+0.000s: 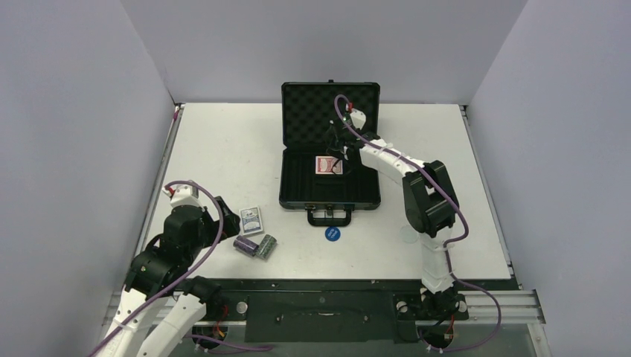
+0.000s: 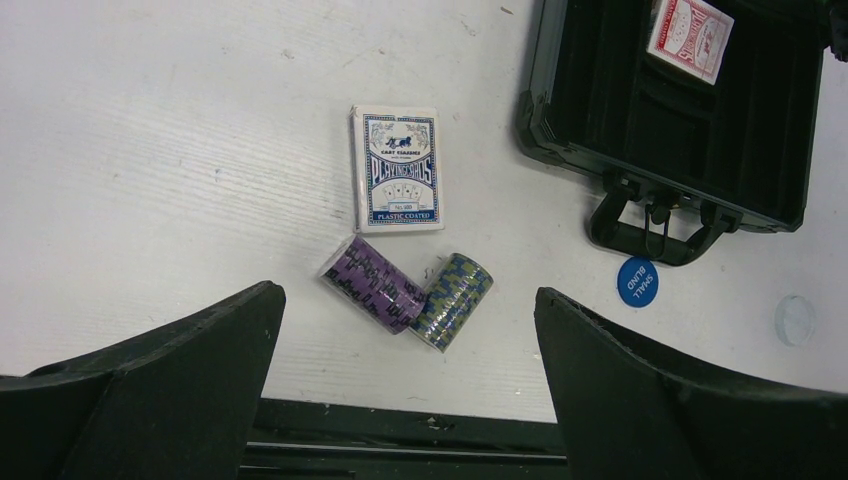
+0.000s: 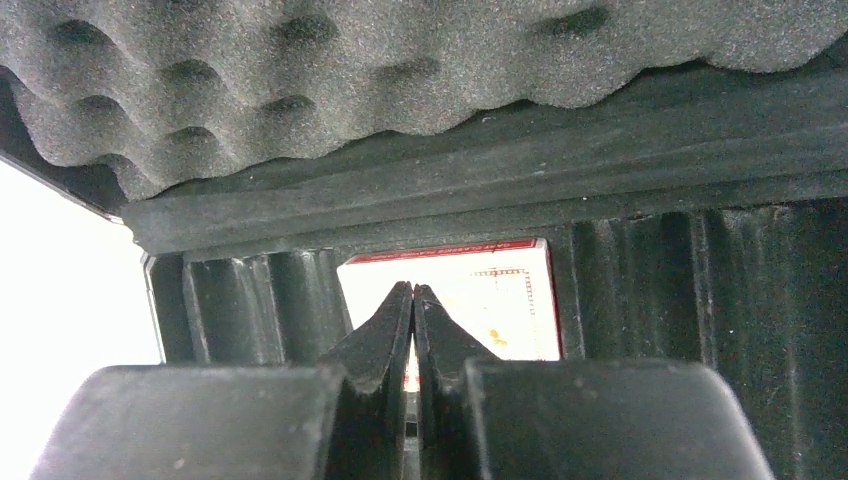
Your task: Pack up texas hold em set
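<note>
Matt, bumpy foam lining [image 3: 300, 80]; blue deck [image 2: 396, 168] smooth cardbd.

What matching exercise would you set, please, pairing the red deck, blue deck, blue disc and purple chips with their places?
1 red deck
2 blue deck
3 blue disc
4 purple chips

A touching the green chips
B inside the case
C on the table before the case's front
D flat, just beyond the chips

Pairs: 1-B, 2-D, 3-C, 4-A
</note>
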Tool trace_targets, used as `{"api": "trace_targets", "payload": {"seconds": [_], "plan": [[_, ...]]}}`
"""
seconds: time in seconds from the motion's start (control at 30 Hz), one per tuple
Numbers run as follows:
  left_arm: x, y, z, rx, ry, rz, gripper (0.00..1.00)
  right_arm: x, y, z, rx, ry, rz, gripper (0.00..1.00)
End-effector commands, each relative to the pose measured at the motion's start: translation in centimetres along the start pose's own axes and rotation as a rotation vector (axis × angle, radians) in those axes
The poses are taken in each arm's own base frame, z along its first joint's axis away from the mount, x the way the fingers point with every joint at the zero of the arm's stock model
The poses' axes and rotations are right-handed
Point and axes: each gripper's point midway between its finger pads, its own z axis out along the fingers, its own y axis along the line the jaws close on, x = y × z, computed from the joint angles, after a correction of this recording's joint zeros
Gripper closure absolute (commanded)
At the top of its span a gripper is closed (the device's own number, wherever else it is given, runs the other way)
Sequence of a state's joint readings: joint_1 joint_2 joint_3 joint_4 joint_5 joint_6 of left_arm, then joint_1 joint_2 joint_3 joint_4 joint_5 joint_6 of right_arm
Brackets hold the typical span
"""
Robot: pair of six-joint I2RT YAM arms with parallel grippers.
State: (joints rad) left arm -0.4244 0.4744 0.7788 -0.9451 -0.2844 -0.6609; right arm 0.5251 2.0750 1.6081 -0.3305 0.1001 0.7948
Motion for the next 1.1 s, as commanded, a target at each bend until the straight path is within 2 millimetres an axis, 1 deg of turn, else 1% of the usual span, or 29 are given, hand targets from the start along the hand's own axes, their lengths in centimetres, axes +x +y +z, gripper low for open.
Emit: {"api": "trace_targets", "payload": {"seconds": [0.0, 0.17, 0.3, 0.47, 0.57, 0.67, 0.73, 0.83, 0.93, 0.97, 1.0, 1.03, 1.07], "plan": [[-0.8, -0.6, 0.1, 0.020, -0.032, -0.007, 0.04, -1.3, 1.6, 0.4, -0.031, -0.041, 0.015, 1.00], [-0.8, -0.6, 0.2, 0.015, -0.033, -0.009, 0.04, 0.1, 0.6, 1.8, -0.005, -0.019, 0.006, 1.00], [-0.7, -0.6, 0.2, 0.017, -0.028, -0.004, 0.04, 2.0, -0.7, 3.1, 0.026, 0.017, -0.001, 1.00], [-0.7, -0.6, 0.2, 0.018, -0.027, -0.003, 0.04, 4.1, -2.6, 3.8, 0.074, 0.047, -0.021, 1.00], [-0.6, -0.7, 0.2, 0.019, -0.026, -0.001, 0.04, 4.8, -3.5, 4.1, 0.098, 0.060, -0.040, 1.00], [-0.6, -0.7, 0.2, 0.023, -0.025, 0.001, 0.04, 5.2, -3.8, 4.0, 0.113, 0.064, -0.062, 1.00], [-0.6, -0.7, 0.2, 0.024, -0.025, 0.002, 0.04, 4.8, -3.5, 3.5, 0.110, 0.051, -0.080, 1.00], [-0.6, -0.9, 0.1, 0.030, -0.026, 0.003, 0.04, 3.2, -2.3, 2.3, 0.096, 0.012, -0.121, 1.00], [-0.7, -0.9, 0.0, 0.037, -0.031, 0.002, 0.04, 1.7, -0.8, 0.6, 0.082, -0.032, -0.170, 0.99], [-0.6, -0.9, 0.0, 0.038, -0.030, 0.002, 0.04, 1.4, -0.2, 0.0, 0.077, -0.039, -0.182, 0.95], [-0.7, -0.9, -0.1, 0.042, -0.033, 0.001, 0.04, 0.8, 0.0, -0.7, 0.083, -0.054, -0.195, 0.91], [-0.7, -0.9, -0.1, 0.043, -0.034, 0.001, 0.04, 0.5, 0.5, -1.3, 0.078, -0.067, -0.202, 0.82], [-0.7, -0.9, -0.2, 0.045, -0.036, 0.001, 0.04, -0.2, 0.6, -2.2, 0.089, -0.086, -0.213, 0.77]]}}
